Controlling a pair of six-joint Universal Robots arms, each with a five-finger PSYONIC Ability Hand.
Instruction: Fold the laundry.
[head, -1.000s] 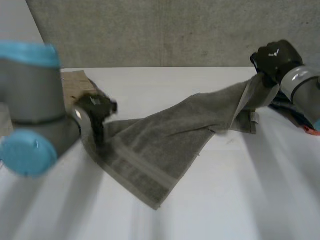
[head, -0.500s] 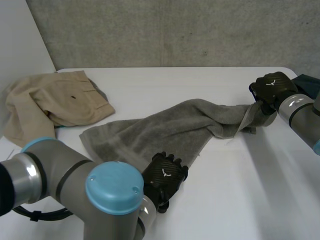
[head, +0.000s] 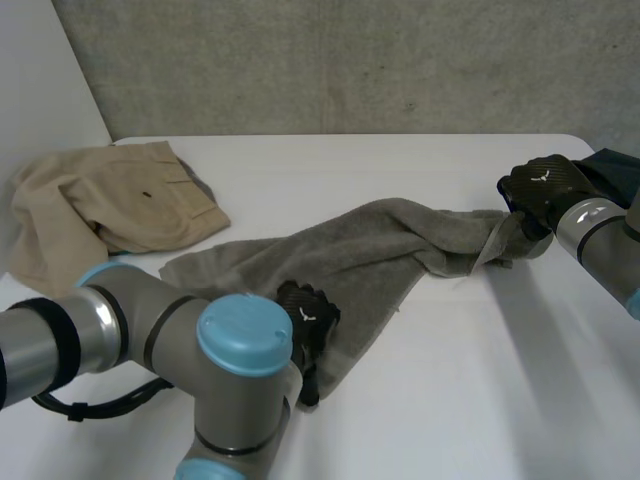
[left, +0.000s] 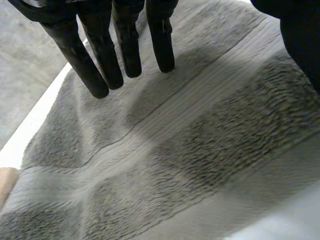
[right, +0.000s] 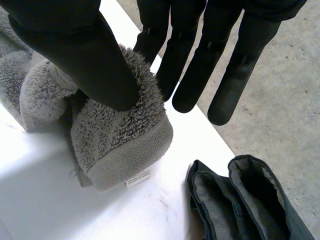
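Towel position first: you have the grey towel (head: 330, 255) lying crumpled in a long diagonal strip across the white table (head: 480, 380). Your left hand (head: 308, 318) sits at the towel's near end, its fingers (left: 100, 60) straight and spread over the woven band (left: 165, 125), holding nothing. Your right hand (head: 540, 185) is at the towel's opposite, bunched end. Its thumb (right: 85, 60) presses into the rolled pile there and seems to pinch it against the nearest straight finger, though the wrist view leaves that contact hard to confirm. A white label (right: 137, 178) shows at that end. Khaki trousers (head: 110, 205) lie close to the towel's near end, and a dark blue garment (right: 240, 200) lies just beside the bunched end.
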